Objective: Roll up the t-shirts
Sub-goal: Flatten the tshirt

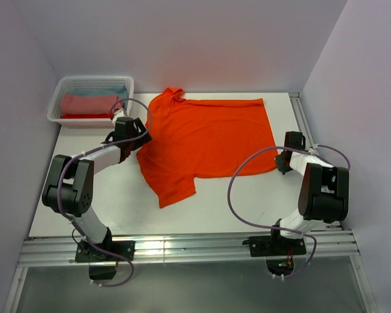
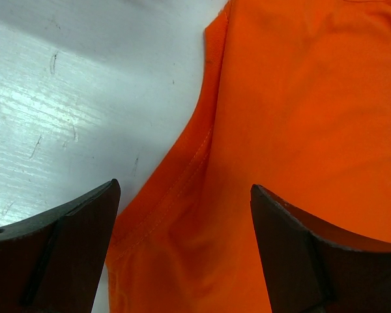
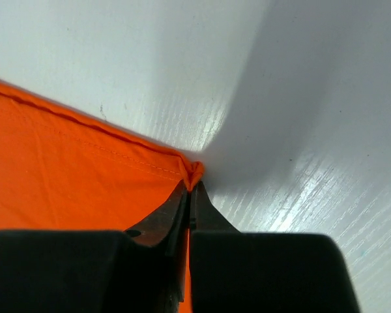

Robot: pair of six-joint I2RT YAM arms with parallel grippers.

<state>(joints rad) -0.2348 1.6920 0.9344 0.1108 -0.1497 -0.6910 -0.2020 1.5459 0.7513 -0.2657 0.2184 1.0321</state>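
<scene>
One bright orange short-sleeved t-shirt (image 1: pixel 208 140), spread flat across the middle of the white surface (image 1: pixel 234 202). Collar at the far left, hem toward the right, one sleeve reaching toward the near edge. Plain cloth, smooth but for slight ripples, with stitched seams along the edges.

Three more folded or rolled cloths inside one white lattice basket (image 1: pixel 58 98) at the far left corner: salmon-pink cloth (image 1: pixel 88 103), light blue cloth (image 1: pixel 111 91) behind it, red cloth (image 1: pixel 85 116) along the near side.

Two arms. Left pincer (image 2: pixel 182 195) spread wide over the shirt's left edge, one finger above bare surface, the other above orange cloth. Right pincer (image 3: pixel 192 186) pressed together, clamped on the near right hem corner, cloth bunched at the tips.
</scene>
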